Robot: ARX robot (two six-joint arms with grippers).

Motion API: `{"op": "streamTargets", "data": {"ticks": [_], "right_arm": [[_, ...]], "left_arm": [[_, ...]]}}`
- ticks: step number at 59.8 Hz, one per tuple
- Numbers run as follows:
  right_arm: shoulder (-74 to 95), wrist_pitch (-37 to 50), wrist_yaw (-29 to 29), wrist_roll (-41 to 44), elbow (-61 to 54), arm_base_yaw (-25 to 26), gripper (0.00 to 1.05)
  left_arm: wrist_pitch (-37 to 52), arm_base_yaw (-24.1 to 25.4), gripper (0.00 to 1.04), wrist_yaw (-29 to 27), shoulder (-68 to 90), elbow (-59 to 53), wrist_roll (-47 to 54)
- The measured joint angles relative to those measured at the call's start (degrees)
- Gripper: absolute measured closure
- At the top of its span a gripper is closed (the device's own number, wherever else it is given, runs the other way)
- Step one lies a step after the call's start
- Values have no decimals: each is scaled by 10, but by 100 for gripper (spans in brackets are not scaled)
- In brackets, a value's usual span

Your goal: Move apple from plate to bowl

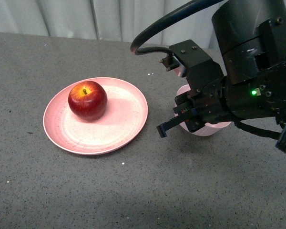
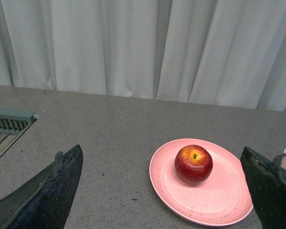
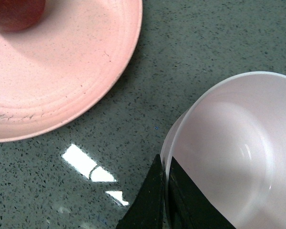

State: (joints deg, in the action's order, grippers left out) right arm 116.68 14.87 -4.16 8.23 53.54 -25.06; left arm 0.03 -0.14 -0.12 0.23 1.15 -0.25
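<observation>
Well, front view: apple (image 1: 87,100) on plate (image 1: 126,125), bowl (image 1: 215,129) nearby at right; right gripper (image 1: 174,121) at bowl, jaw state untellable. Left wrist: left gripper (image 2: 161,150) jaws wide apart, empty. Right wrist: dark finger (image 3: 148,205) against bowl rim.

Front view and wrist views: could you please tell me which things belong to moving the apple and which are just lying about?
Belong to the job: apple, plate, bowl.
Just lying about: grey slatted rack, curtain behind the table.
</observation>
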Motion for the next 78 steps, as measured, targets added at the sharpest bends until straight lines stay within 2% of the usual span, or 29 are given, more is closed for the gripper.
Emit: {"op": "streamTargets", "data": {"ticks": [27,48,61,65,70,78], "right_arm": [[56,0,0,-14,43,-8,103],[50,40,-26,-46,37,1,53],[-21,96,-4,-76,-13,31,20],[-59,124,-17,-90,-41,46,9],[-131,158,-24,-109,-101,78,10],[-214,198,2,-115,-196,126,9]], "left_arm": [[0,0,7,0,0,0,0],[0,0,7,0,0,0,0],[0,0,7,0,0,0,0],[0,0,7,0,0,0,0],[0,0,7,0,0,0,0],[0,0,7,0,0,0,0]]}}
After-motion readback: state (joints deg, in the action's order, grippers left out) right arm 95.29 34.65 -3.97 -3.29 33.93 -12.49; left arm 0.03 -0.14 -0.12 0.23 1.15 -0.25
